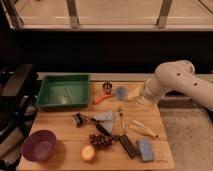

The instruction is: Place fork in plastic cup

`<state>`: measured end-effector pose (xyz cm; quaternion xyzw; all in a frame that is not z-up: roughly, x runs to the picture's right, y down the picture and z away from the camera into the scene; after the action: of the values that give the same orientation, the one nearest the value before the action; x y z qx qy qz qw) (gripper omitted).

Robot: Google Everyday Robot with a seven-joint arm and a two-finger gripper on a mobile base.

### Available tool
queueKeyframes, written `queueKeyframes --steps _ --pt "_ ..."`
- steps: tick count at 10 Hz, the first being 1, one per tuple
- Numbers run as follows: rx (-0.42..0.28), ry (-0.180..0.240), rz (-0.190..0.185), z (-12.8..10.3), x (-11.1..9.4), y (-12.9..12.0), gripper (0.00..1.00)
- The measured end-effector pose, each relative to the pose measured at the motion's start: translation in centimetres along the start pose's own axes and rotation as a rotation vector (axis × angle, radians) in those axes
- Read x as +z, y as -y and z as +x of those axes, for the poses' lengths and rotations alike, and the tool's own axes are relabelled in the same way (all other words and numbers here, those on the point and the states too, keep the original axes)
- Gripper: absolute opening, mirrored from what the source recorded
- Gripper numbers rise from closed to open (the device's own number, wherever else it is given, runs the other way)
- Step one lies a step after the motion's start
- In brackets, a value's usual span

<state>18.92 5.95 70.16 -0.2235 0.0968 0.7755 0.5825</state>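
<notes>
Slim silver-grey metal fork point(120, 120) lies flat mid wooden tabletop point(55, 119), apart from the pincer point(142, 100) and nearer the front. Pincer hangs spread wide over the right rear edge. Count: one fork, one round purple bowl point(39, 145), one green rectangular tray point(64, 91).

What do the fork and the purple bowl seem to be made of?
Fork: likely metal, thin and silver-grey. Purple bowl: probably plastic, with uniform colour and a smooth, dull surface. The tool hovers above the table, on its right side.
</notes>
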Motion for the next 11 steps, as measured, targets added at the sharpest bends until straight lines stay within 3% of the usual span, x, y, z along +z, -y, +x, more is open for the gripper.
queueKeyframes --steps 2,7,11 --pt "-0.041 -0.002 0.023 -0.4 0.5 -0.7 0.75" --pt "-0.12 -0.078 0.036 0.9 5.6 -2.8 0.75" --pt "-0.155 -0.066 0.015 1.2 8.6 -2.9 0.75"
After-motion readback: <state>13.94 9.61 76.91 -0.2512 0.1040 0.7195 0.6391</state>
